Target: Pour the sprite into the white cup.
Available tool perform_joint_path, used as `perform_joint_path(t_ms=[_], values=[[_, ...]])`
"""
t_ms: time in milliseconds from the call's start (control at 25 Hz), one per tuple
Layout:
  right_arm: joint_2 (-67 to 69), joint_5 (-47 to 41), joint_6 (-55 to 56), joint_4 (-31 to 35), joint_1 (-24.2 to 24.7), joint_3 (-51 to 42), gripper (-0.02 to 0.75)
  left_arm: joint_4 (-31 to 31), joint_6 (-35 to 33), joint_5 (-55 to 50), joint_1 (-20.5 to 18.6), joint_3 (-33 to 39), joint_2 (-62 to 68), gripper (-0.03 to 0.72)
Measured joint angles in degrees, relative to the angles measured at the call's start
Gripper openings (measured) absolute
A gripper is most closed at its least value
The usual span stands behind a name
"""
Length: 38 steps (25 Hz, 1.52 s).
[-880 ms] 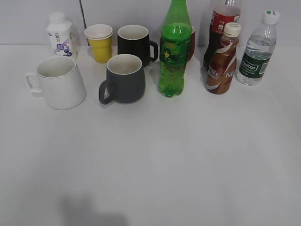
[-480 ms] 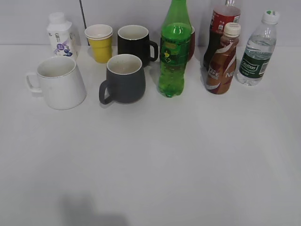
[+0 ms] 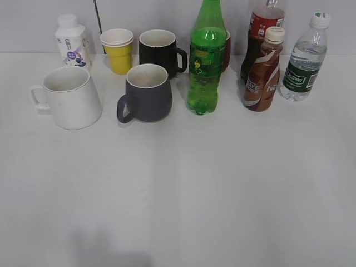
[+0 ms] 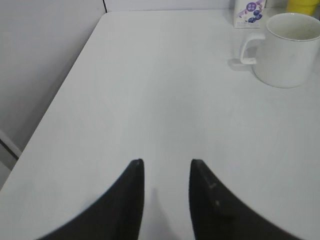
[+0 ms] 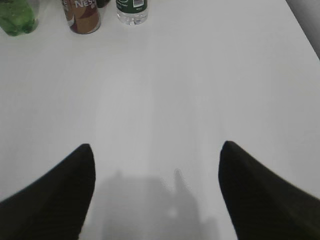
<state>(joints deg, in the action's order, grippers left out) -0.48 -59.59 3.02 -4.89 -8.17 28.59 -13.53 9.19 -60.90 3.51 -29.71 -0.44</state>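
The sprite (image 3: 206, 61), a tall green bottle with a green-yellow label, stands upright at the back middle of the table; its base shows at the top left of the right wrist view (image 5: 17, 19). The white cup (image 3: 72, 98) stands at the left, handle to the left, and shows at the top right of the left wrist view (image 4: 290, 49). Neither gripper shows in the exterior view. My left gripper (image 4: 166, 162) is open and empty over bare table, well short of the cup. My right gripper (image 5: 157, 146) is wide open and empty, well short of the bottles.
A grey mug (image 3: 147, 93), a black mug (image 3: 160, 52), a yellow paper cup (image 3: 118, 50) and a small white bottle (image 3: 72, 40) stand near the cup. A brown coffee bottle (image 3: 263, 71), a dark cola bottle (image 3: 260, 33) and a clear water bottle (image 3: 303, 60) stand right of the sprite.
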Motion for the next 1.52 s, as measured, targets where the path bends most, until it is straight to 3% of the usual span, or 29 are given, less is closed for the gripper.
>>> perform_joint_path(t_ms=[560, 640, 760, 960, 1080, 1520], values=[[0.0, 0.0, 0.0, 0.0, 0.0, 0.0, 0.574, 2.2, 0.0, 0.8, -0.1, -0.4, 0.0, 0.245], [0.0, 0.0, 0.0, 0.0, 0.0, 0.0, 0.574, 5.8, 0.0, 8.3, 0.0, -1.2, 0.3, 0.245], [0.0, 0.0, 0.0, 0.0, 0.0, 0.0, 0.574, 8.9, 0.0, 28.2, 0.0, -0.4, 3.1, 0.245], [0.0, 0.0, 0.0, 0.0, 0.0, 0.0, 0.574, 3.5, 0.0, 62.9, 0.0, 3.8, 13.8, 0.245], [0.0, 0.0, 0.0, 0.0, 0.0, 0.0, 0.574, 2.0, 0.0, 76.1, 0.0, 4.4, 23.8, 0.245], [0.0, 0.0, 0.0, 0.8, 0.0, 0.0, 0.574, -1.1, 0.0, 88.9, 0.0, 5.0, 66.4, 0.245]])
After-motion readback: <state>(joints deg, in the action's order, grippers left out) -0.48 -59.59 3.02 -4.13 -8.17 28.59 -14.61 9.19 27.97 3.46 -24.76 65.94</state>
